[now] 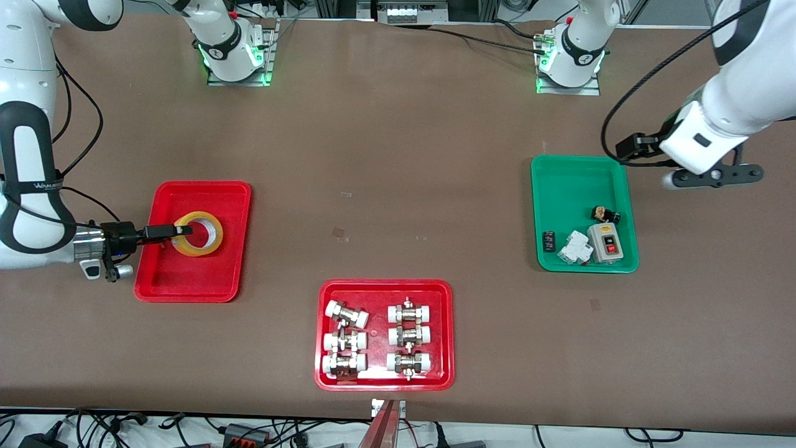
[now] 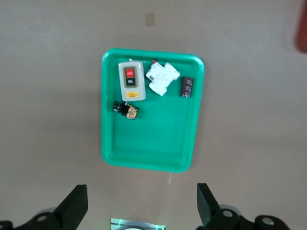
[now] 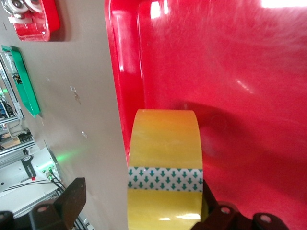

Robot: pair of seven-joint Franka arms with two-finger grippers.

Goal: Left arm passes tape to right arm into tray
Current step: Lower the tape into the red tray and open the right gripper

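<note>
The tape, a yellowish glossy ring, sits tilted in the red tray toward the right arm's end of the table. My right gripper reaches in low over the tray's rim, its fingertips at the roll. In the right wrist view the tape stands between the open jaws of the right gripper: one finger is against it, the other is apart from it. The tray floor fills much of the right part of that view. My left gripper is open and empty, raised beside the green tray, and also shows in its wrist view.
A green tray with a switch box, a white breaker and small parts lies toward the left arm's end; it also shows in the left wrist view. A second red tray with white-capped metal fittings lies near the front edge.
</note>
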